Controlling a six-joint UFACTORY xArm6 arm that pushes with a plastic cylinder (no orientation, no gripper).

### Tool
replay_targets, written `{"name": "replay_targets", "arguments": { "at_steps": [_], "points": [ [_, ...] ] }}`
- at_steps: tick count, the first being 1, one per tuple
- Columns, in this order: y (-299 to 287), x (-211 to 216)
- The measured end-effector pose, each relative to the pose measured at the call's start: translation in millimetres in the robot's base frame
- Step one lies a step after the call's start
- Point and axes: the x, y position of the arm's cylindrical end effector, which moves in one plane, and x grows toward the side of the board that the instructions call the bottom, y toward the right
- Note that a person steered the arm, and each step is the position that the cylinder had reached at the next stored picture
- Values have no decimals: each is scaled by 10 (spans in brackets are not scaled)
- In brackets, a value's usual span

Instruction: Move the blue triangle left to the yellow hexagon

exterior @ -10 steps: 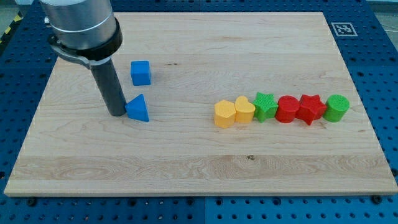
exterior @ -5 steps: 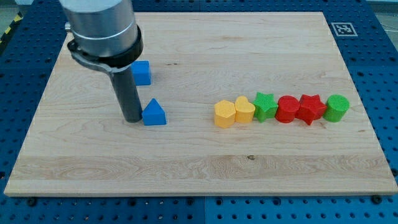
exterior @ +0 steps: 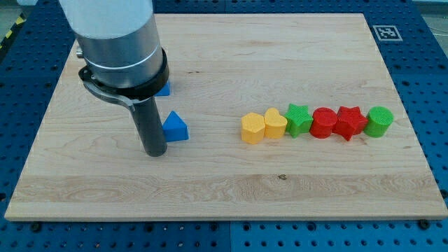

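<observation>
There is no pincer on this arm, so nothing here is released, clenched or grasping; the arm ends in a straight dark rod, and my tip (exterior: 154,152) rests on the pale wooden board (exterior: 210,189) toward the view's left. In the camera view, my tip sits just to the view's left of the blue triangle block (exterior: 176,127) and slightly toward the view's bottom of it; whether the rod touches the triangle's left edge I cannot tell. Above the rod, the wide grey cylinder of the arm (exterior: 115,42) hides most of a second blue block (exterior: 164,88), of which only a small corner shows at the cylinder's right edge, so its shape cannot be made out. The blue triangle lies well apart from the yellow hexagon block (exterior: 253,128), which stands to the view's right of it with bare wood between them. The hexagon begins a tight row running toward the view's right: a yellow heart-shaped block (exterior: 276,123) touching it, then a green star block (exterior: 299,119), a red rounded block (exterior: 323,122), a red star block (exterior: 349,122) and a green cylinder block (exterior: 379,120). The board lies on a blue perforated table (exterior: 427,84), and a black-and-white marker tag (exterior: 386,32) sits at the board's top right corner.
</observation>
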Motion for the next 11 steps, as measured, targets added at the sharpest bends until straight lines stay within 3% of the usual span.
{"name": "replay_targets", "arguments": {
  "at_steps": [4,8,11],
  "points": [
    [40,-13],
    [-221,-444],
    [-93,-516]
  ]
}}
